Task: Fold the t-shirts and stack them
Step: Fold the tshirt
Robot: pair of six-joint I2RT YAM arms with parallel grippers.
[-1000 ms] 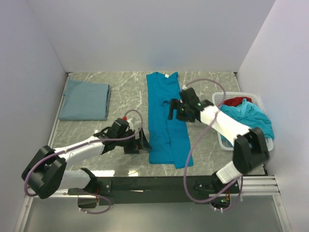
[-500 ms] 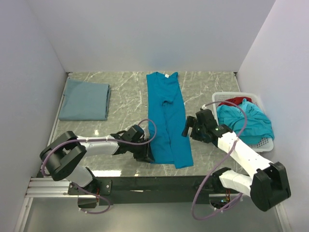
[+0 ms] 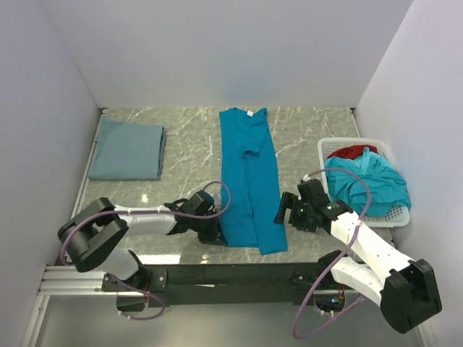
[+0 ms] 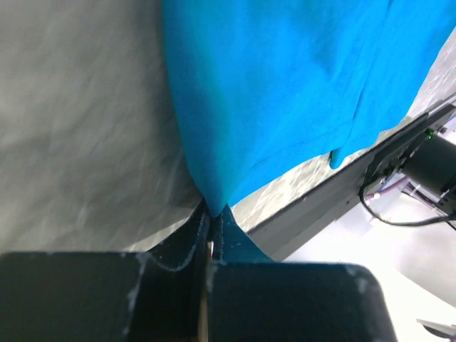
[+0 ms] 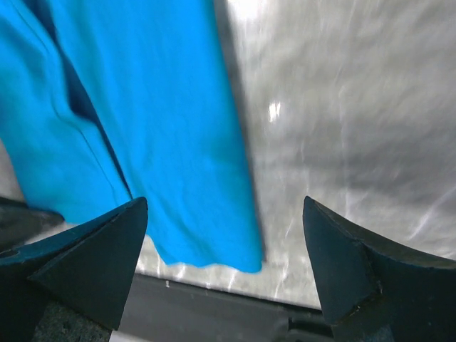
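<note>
A bright teal t-shirt (image 3: 249, 181) lies on the table as a long strip folded lengthwise, collar at the far end. My left gripper (image 3: 215, 231) sits low at its near-left corner and is shut on the hem. The left wrist view shows the teal cloth (image 4: 285, 85) pinched between the closed fingers of that gripper (image 4: 211, 214). My right gripper (image 3: 283, 210) hovers open beside the shirt's near-right edge. In the right wrist view the near-right corner of the shirt (image 5: 157, 128) lies below the wide-apart fingers of the right gripper (image 5: 224, 206), which touch nothing.
A folded grey-blue t-shirt (image 3: 128, 148) rests at the back left. A white basket (image 3: 394, 213) on the right holds crumpled teal shirts (image 3: 369, 181) and a red one (image 3: 354, 152). The table's front edge and dark rail (image 5: 214, 299) run just past the shirt's hem.
The left gripper came down and toward the front, to the shirt's near-left corner and shut on the hem. The right arm drew back from the shirt's middle to its near-right edge, staying open.
</note>
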